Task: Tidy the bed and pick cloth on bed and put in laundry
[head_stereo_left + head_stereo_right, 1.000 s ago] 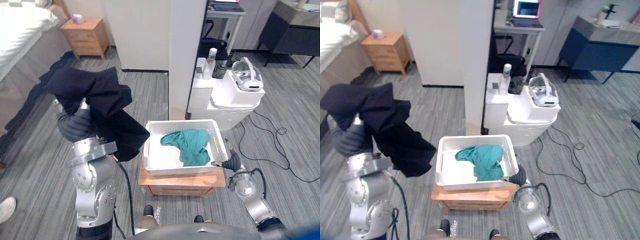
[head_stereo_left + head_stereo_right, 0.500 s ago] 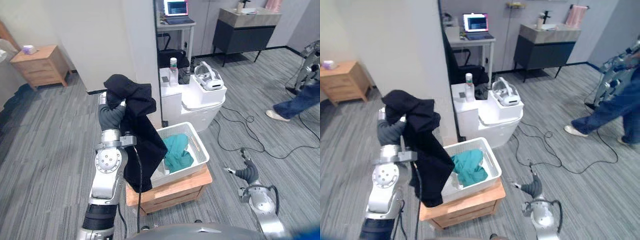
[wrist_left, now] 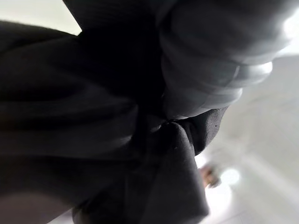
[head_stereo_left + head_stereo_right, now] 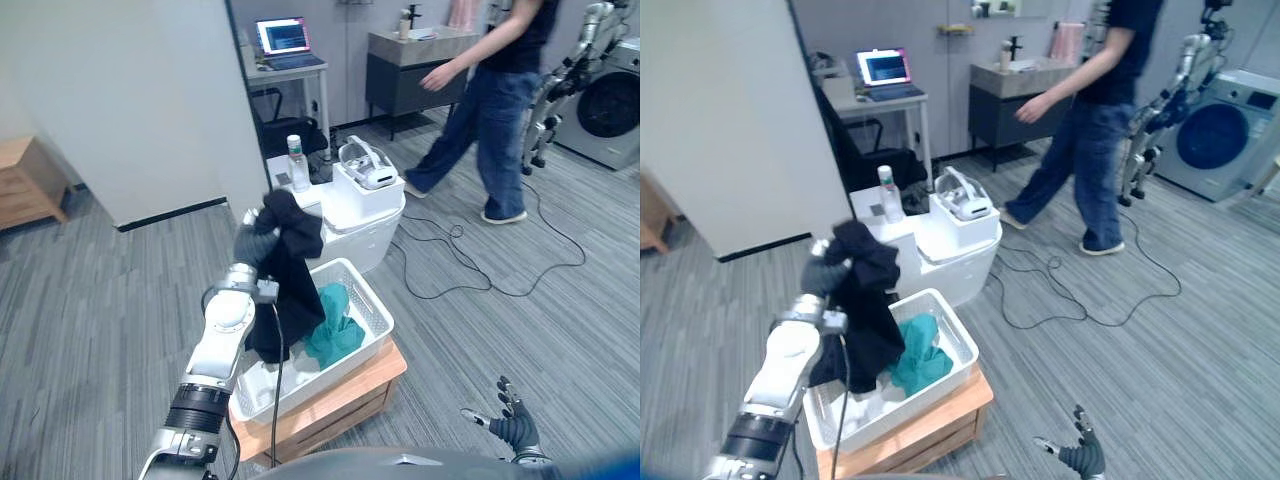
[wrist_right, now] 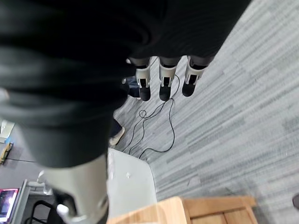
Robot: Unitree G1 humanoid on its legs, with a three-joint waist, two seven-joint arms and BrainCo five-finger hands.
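Now that cloth (image 4: 290, 278) hangs over basket (image 4: 372, 308): drop seems next.
Change: cloth comes from left of basket.
Left hand (image 4: 253, 243): under cloth, grip cannot tell.
Right hand (image 4: 513, 426): released, empty.

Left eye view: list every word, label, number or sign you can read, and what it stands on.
No text can be read.
Screen of the open laptop: lit, too small to read.
Label of the clear white-capped plastic bottle: too blurred to read.

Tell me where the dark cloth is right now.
In the left eye view the dark cloth hangs from the left hand, left of centre, over the white basket beside the teal cloth.
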